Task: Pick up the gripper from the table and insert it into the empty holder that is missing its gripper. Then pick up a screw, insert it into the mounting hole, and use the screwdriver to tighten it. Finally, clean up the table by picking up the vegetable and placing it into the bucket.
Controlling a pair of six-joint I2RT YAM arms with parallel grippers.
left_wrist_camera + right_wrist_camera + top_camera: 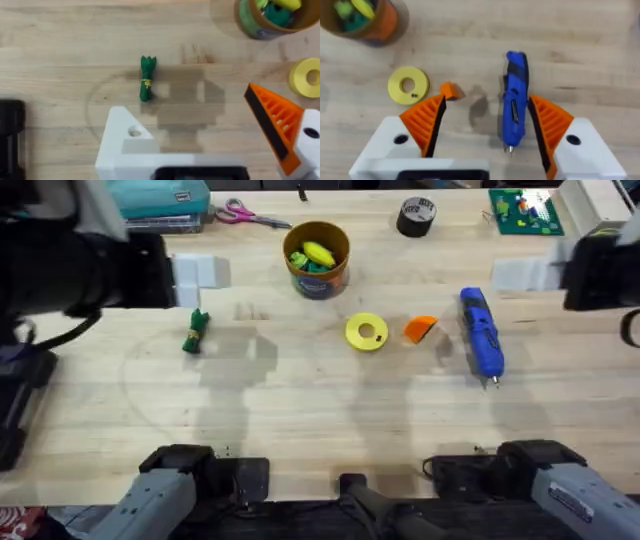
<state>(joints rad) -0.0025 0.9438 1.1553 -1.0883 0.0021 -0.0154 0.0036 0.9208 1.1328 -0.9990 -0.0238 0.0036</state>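
Observation:
The small orange gripper (420, 329) (449, 90) lies on the table between a yellow disc (366, 332) and the blue screwdriver (481, 335). In the right wrist view, the screwdriver (515, 105) lies below my open right gripper (486, 100), between its two orange-padded fingers. My left gripper (185, 102) hangs open above the table. One of its fingers is a bare white holder (125, 145); the other carries an orange pad. The green vegetable (195, 332) (146, 78) lies on the wood ahead of it. The orange-brown bucket (317, 258) (265, 17) holds yellow and green toys.
A black tape roll (416, 217), pink scissors (250, 215), a teal box (160, 200) and a green board (525, 210) line the far edge. The yellow disc (408, 85) has small dark specks on it. Bare wood stretches along the near half of the table (300, 430).

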